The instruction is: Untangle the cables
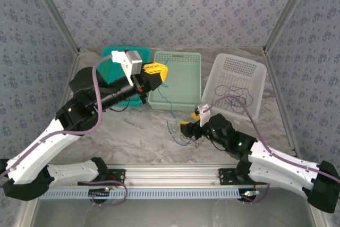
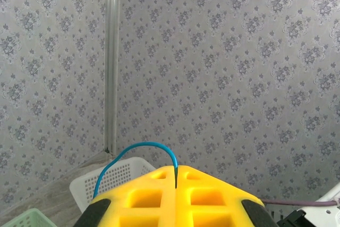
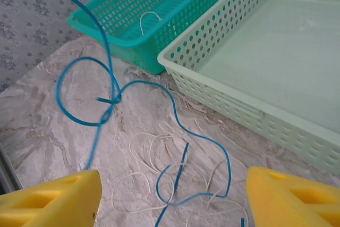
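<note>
Grey floral wallpaper (image 1: 170, 9) closes in a marbled grey table (image 1: 133, 142). At the far side stand a teal basket (image 1: 112, 54), a pale green basket (image 1: 183, 81) and a white basket (image 1: 241, 73) holding dark cables (image 1: 234, 91). The left gripper (image 2: 176, 176), raised by the green basket's left edge, is clenched on the blue cable (image 2: 143, 145). That cable hangs to a tangle with the whitish cable (image 3: 151, 150) on the near table. The right gripper (image 3: 170, 200) is low over the tangle, jaws spread, grasping nothing.

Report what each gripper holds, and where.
Left gripper pinches the thin blue cable at its raised upper part; right gripper stands open, holding nothing.
</note>
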Action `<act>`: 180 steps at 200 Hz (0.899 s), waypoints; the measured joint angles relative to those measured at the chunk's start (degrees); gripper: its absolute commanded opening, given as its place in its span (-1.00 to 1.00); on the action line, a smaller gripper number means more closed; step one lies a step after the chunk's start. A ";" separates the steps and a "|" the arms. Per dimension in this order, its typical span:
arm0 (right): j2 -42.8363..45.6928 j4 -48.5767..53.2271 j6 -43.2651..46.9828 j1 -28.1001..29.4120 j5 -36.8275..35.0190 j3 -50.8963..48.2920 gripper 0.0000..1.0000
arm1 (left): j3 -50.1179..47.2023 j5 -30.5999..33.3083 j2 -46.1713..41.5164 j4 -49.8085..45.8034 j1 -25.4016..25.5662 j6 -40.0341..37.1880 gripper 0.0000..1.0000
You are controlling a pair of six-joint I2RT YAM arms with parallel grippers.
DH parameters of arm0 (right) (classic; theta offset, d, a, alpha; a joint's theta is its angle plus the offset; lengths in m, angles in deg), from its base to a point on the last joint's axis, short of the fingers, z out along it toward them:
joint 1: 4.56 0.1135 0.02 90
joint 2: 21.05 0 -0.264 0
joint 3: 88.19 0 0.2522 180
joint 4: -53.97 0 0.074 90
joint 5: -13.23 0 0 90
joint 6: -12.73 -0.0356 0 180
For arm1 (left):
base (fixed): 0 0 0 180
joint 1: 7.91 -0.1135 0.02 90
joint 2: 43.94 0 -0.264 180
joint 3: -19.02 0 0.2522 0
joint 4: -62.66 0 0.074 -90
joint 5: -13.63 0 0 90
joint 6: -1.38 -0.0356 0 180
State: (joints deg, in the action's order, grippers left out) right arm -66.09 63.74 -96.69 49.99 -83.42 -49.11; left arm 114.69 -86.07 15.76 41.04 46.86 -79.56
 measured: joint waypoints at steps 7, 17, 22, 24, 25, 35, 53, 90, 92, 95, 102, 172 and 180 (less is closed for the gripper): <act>-0.24 -0.70 0.44 -0.17 0.17 0.00 0.46 | -0.02 0.00 0.11 0.15 0.00 0.00 -0.95; -0.76 -1.79 1.11 -0.98 1.40 0.00 0.40 | -0.02 -0.07 0.22 0.28 0.00 0.00 -0.95; -1.09 -2.27 1.66 -1.49 2.08 0.00 0.38 | -0.04 -0.11 0.22 0.37 0.00 0.00 -0.95; -1.29 -2.47 1.97 -1.79 2.32 0.00 0.38 | -0.07 -0.09 0.22 0.39 0.00 0.00 -0.95; -1.38 -2.56 2.21 -1.90 2.47 0.00 0.38 | -0.07 -0.09 0.22 0.39 0.00 0.00 -0.95; -2.71 -3.39 3.98 -3.30 4.26 0.00 0.38 | -0.11 -0.13 0.20 0.44 0.00 0.00 -0.94; -6.43 -3.98 8.57 -5.09 6.95 0.00 0.51 | -0.11 -0.13 0.20 0.50 0.00 0.00 -0.94; -10.64 -9.44 13.38 -5.90 9.05 -4.20 0.73 | -0.11 -0.13 0.20 0.85 0.00 0.26 -0.94; -10.64 -9.92 13.40 -5.88 9.05 -4.72 0.73 | -0.11 -0.13 0.20 0.90 0.00 0.31 -0.94; -10.64 -10.67 13.53 -5.88 9.05 -5.38 0.73 | -0.11 -0.13 0.20 0.96 0.00 0.42 -0.94; -10.73 -12.20 13.90 -5.75 8.92 -6.78 0.73 | -0.11 -0.13 0.20 1.20 0.00 0.44 -0.94; -17.94 -22.25 19.12 -5.35 5.29 -8.13 0.76 | -0.11 -3.17 0.63 3.37 0.00 1.97 -0.94; -19.74 -23.30 19.52 -5.60 5.14 -7.58 0.76 | -0.11 -3.52 0.63 3.67 0.00 2.16 -0.94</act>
State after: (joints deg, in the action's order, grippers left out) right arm -85.83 40.44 -77.17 44.39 -78.29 -56.69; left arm 114.58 -89.59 16.39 44.71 46.86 -77.40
